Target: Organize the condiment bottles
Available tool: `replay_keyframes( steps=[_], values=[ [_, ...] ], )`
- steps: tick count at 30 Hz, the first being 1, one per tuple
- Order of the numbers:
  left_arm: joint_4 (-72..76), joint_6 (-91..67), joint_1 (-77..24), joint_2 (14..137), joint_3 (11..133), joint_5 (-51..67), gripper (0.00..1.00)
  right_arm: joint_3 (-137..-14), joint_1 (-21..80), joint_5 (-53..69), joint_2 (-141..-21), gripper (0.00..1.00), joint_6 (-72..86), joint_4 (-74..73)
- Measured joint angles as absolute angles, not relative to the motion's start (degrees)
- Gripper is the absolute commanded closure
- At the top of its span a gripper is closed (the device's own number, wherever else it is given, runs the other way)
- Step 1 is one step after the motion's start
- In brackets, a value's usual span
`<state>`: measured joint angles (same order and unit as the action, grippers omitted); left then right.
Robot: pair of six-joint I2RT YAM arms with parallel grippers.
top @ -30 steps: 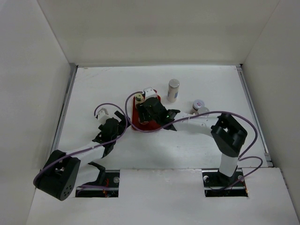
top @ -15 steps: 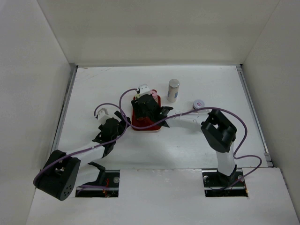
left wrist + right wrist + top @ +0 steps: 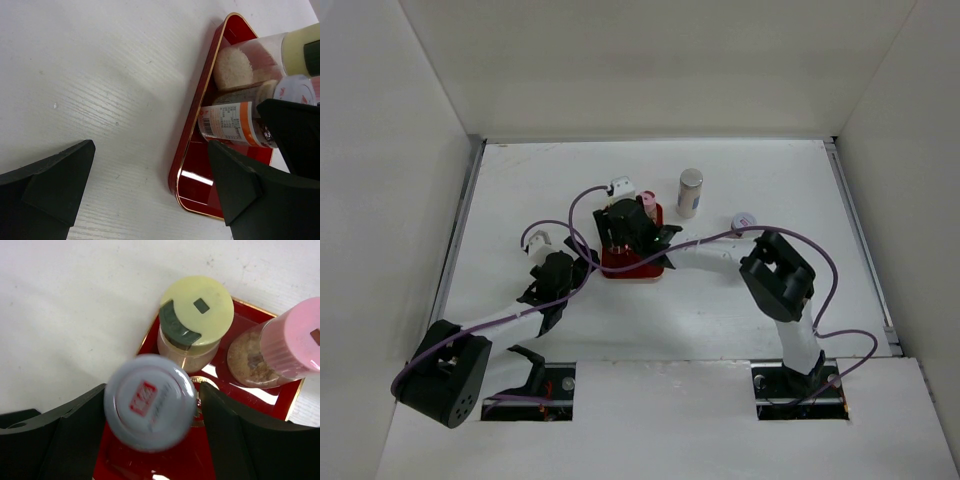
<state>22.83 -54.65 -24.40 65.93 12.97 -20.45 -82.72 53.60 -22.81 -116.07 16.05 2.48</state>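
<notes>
White table: two condiment bottles stood in red tray. White-capped bottle straddled over tray by right gripper, pinch or release not discernible. Silver-capped bottle and smaller bottle outside tray, not yet gathered. Left gripper spread, empty.

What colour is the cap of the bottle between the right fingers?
Pale grey cap with a small red label; the right wrist view shows it best.

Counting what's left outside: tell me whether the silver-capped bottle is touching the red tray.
Apart. The top view shows bare table between the silver-capped bottle and the red tray.
</notes>
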Motion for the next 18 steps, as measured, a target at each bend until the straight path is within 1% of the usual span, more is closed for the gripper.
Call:
replay_keyframes(
  steps=[5, 8, 10, 13, 16, 18],
  values=[
    [22.9, -54.7, -24.4, 65.9, 13.0, -20.3, 0.00, -82.6, 53.6, -23.8, -115.3, 0.19, 15.8, 4.4],
    [22.9, -54.7, -24.3, 65.9, 13.0, -20.3, 0.00, -79.7, 53.6, -23.9, -110.7, 0.19, 15.6, 4.4],
    [22.9, -54.7, -24.3, 65.9, 13.0, -20.3, 0.00, -75.4, 53.2, -24.0, -104.4, 0.20, 15.4, 4.6],
    [22.9, -54.7, -24.1, 65.9, 13.0, -20.2, 0.00, -67.7, 51.3, -24.5, -92.0, 0.19, 15.6, 4.9],
    [22.9, -54.8, -24.1, 65.9, 13.0, -20.3, 0.00, -61.1, 44.2, -25.8, -79.8, 0.15, 17.0, 3.4],
    [22.9, -54.9, -24.2, 65.9, 13.0, -20.2, 0.00, -59.7, 37.3, -27.0, -75.3, 0.12, 17.8, 0.6]
  ],
)
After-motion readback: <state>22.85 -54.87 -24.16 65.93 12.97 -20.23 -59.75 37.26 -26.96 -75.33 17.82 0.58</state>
